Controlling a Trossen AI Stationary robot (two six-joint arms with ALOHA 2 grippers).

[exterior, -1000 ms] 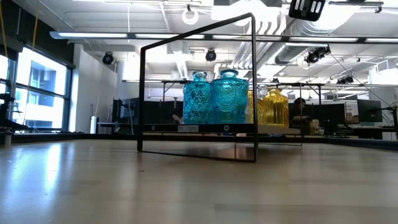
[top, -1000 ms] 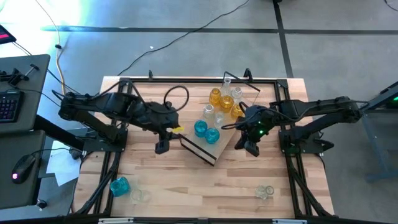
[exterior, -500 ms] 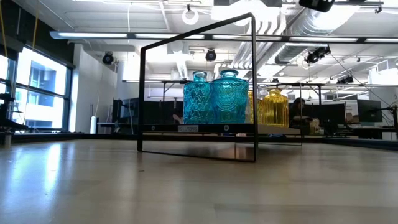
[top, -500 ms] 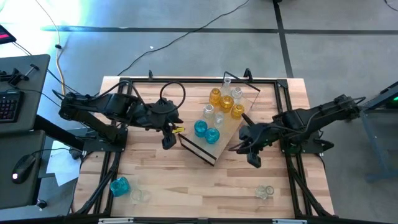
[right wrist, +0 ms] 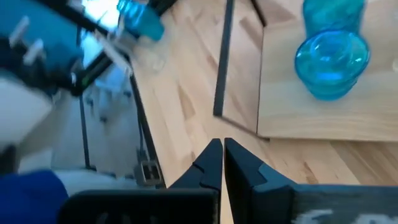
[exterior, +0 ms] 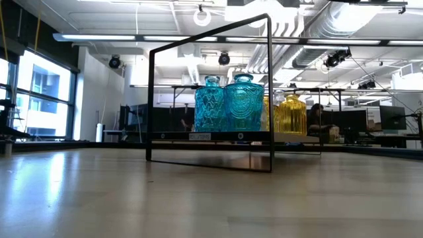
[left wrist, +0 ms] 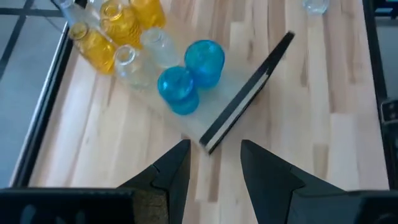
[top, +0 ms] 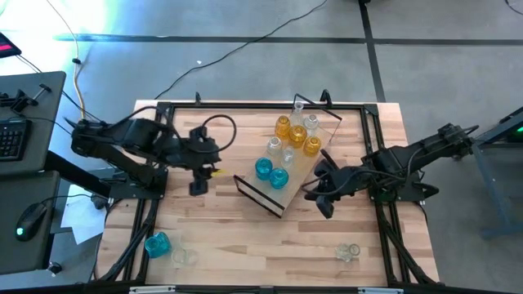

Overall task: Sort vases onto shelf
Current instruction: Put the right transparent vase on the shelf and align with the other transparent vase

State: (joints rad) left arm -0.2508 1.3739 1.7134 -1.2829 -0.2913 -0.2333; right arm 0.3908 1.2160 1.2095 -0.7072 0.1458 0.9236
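Observation:
The shelf (top: pixel 286 167), a light-wood board with black wire end frames, lies slantwise at the table's middle. Several vases stand on it on their bases: amber (top: pixel 298 135), clear (top: pixel 274 145) and two teal (top: pixel 263 168), also seen as teal vases (left wrist: pixel 189 74). A loose teal vase (top: pixel 157 242) and a clear one (top: pixel 184 257) lie near the near-left corner, and another clear one (top: pixel 347 251) sits near right. My left gripper (top: pixel 198 186) hangs open left of the shelf's near end (left wrist: pixel 249 93), nothing between its fingers. My right gripper (top: pixel 323 208) is shut, right of the shelf, touching nothing.
Black rails (top: pixel 163 106) frame the wooden tabletop. A cable loops over my left arm (top: pixel 216 126). Bare wood (top: pixel 261 245) stretches along the near side between the loose vases. In the low view the shelf's wire frame (exterior: pixel 268 92) stands before the teal vases (exterior: pixel 228 102).
My left gripper has drawn back from the shelf's near end toward the table's left edge, staying open. My right arm has hardly moved but its wrist has rolled, the gripper staying shut. The shelf and vases have not moved.

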